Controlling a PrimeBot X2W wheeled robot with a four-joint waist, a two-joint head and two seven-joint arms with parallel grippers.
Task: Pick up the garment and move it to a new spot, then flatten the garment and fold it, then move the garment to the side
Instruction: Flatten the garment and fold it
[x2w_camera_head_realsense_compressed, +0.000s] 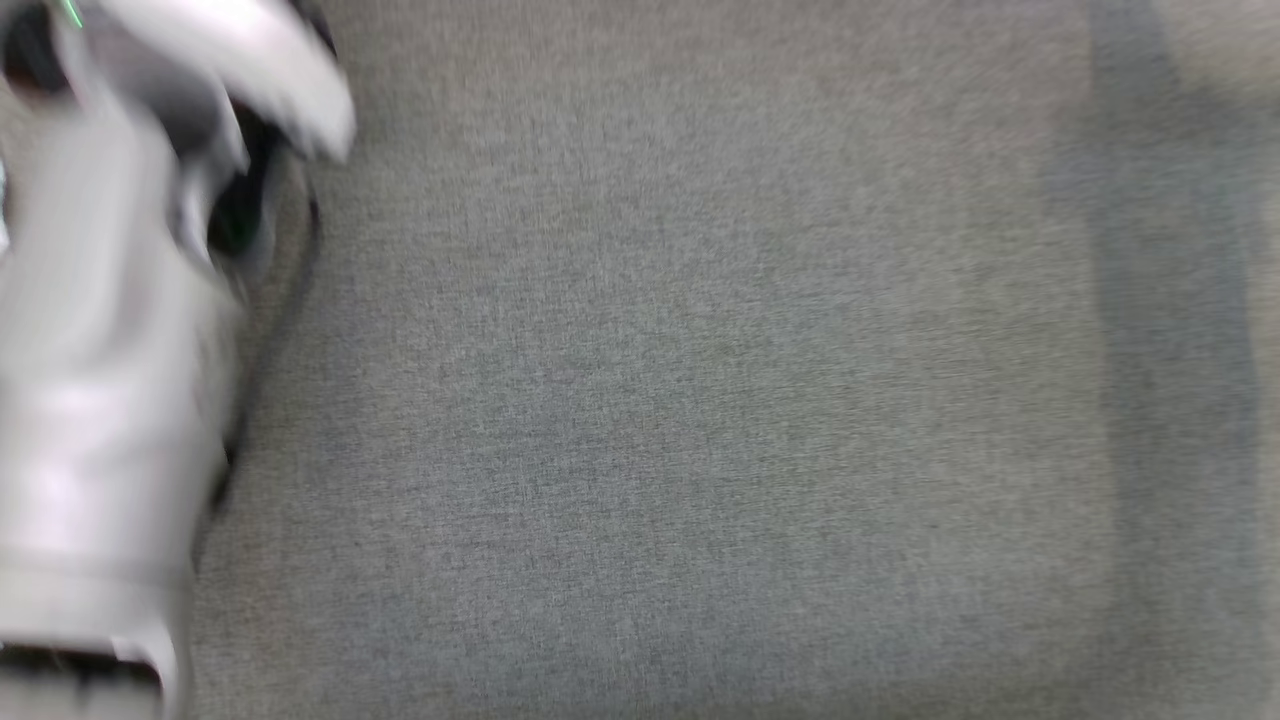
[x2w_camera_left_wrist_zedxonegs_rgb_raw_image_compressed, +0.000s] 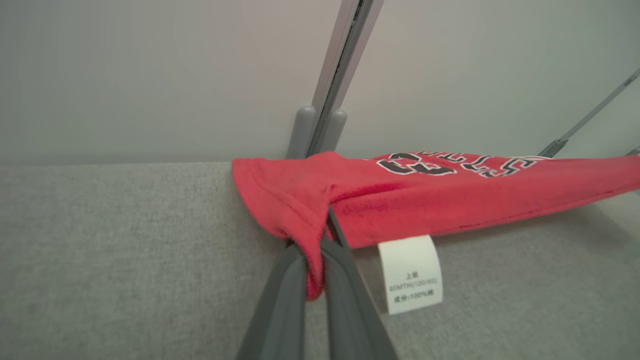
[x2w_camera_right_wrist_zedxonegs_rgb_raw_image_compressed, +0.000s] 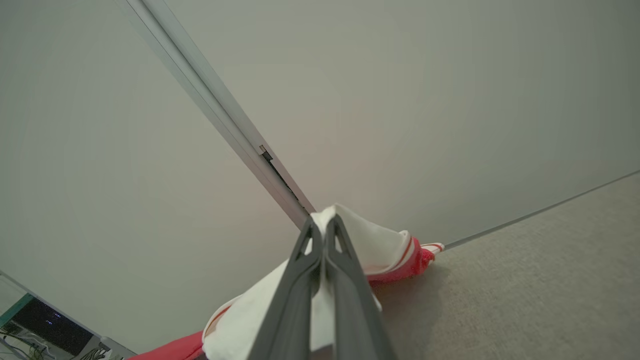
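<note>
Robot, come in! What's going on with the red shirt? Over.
Left gripper shut on red shirt edge. Right gripper shut on its white part. Shirt hangs above grey table, tag dangling. Nothing seen in the way.

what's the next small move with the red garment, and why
Probably lower both arms together to lay it down. The left gripper is shut on the red fabric garment with black lettering, the right gripper on its white part; it hangs stretched above the grey woven surface, its white care label dangling, so it seems ready to spread flat.
</note>
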